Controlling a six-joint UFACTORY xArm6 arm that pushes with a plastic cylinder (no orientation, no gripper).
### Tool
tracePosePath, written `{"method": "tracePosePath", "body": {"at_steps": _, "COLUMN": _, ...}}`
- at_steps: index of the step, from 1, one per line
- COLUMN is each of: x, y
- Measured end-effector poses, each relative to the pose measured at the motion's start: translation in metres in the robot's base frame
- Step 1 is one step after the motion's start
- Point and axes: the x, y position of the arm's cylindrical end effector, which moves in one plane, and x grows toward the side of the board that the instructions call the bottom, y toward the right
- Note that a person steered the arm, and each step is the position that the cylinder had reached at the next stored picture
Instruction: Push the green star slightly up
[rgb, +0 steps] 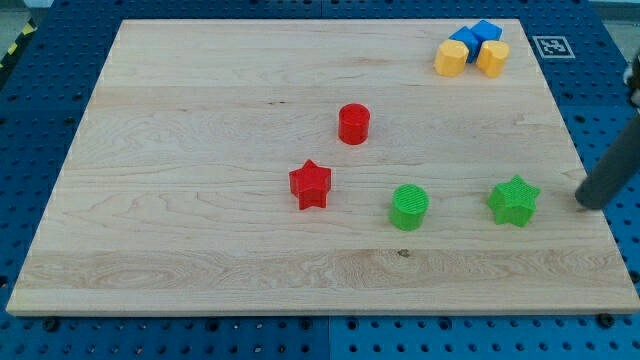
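Eight small blocks sit on the pale wooden board (200, 150). The dark rod's lower end, my tip (586, 206), rests bare at the board's right edge, touching nothing. The small green plastic star (514, 201) lies just to my tip's left, near but apart. It looks light, rigid and easily slid; I judge its lower edge the place to push.

A robotics lab bench: a pale wooden board (200, 150) lies on a blue perforated mounting plate (40, 120), a black-and-white fiducial tag (549, 46) sits by the board's top right corner, and yellow-black hazard tape (14, 47) marks the top left edge.
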Motion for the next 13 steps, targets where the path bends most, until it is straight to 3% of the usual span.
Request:
{"method": "tracePosePath", "body": {"at_steps": 1, "x": 0.026, "y": -0.009}}
{"method": "tracePosePath", "body": {"at_steps": 3, "x": 0.026, "y": -0.046}}
{"method": "tracePosePath", "body": {"at_steps": 13, "x": 0.011, "y": -0.096}}
